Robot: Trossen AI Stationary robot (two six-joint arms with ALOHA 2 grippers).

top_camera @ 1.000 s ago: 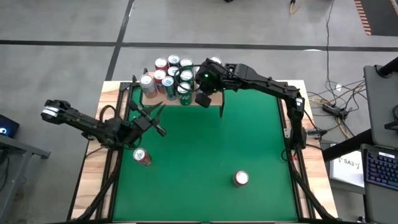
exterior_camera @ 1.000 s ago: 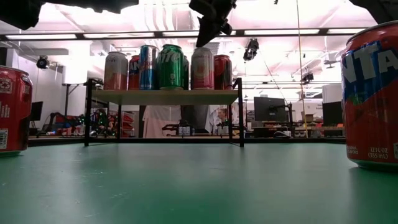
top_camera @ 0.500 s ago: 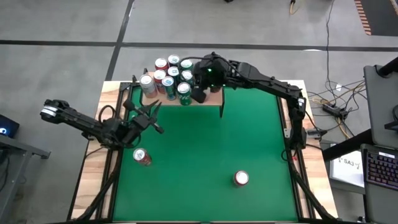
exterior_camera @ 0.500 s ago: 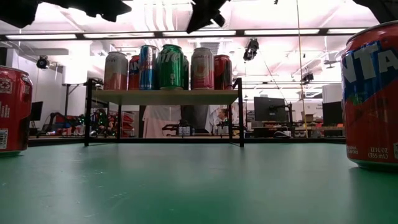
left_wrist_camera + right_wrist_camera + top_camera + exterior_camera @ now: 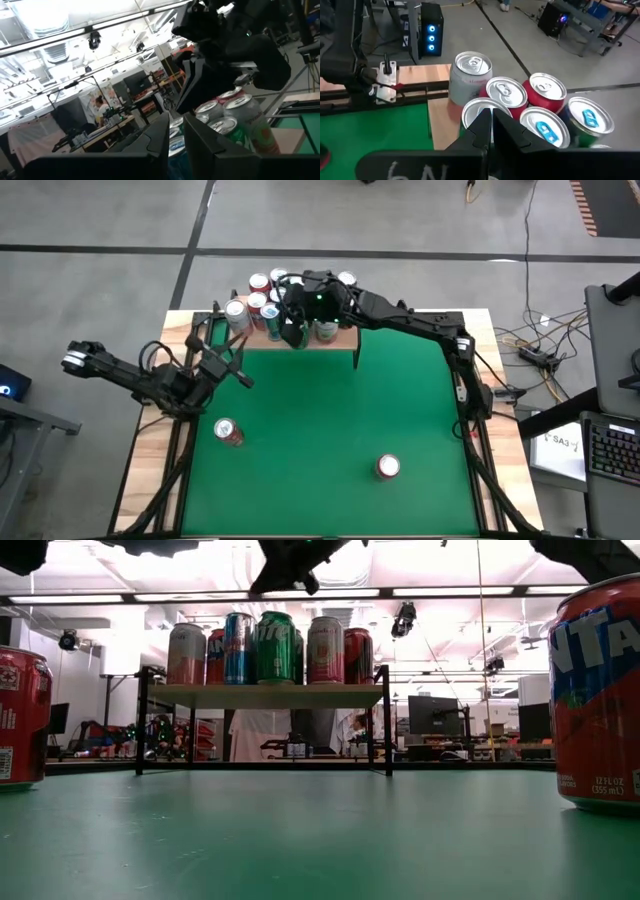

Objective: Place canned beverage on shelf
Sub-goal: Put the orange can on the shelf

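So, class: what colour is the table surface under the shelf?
Green table surface; the low view shows it best, beneath the shelf.

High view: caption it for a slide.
Right gripper, shut, hovers over cans crowding the shelf; two cans remain on the green table.

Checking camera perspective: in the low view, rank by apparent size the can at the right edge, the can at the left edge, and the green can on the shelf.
1. Right-edge can, closest to the camera.
2. Left-edge can.
3. Green can on the shelf, farthest.
Distance drives this; true sizes may match.
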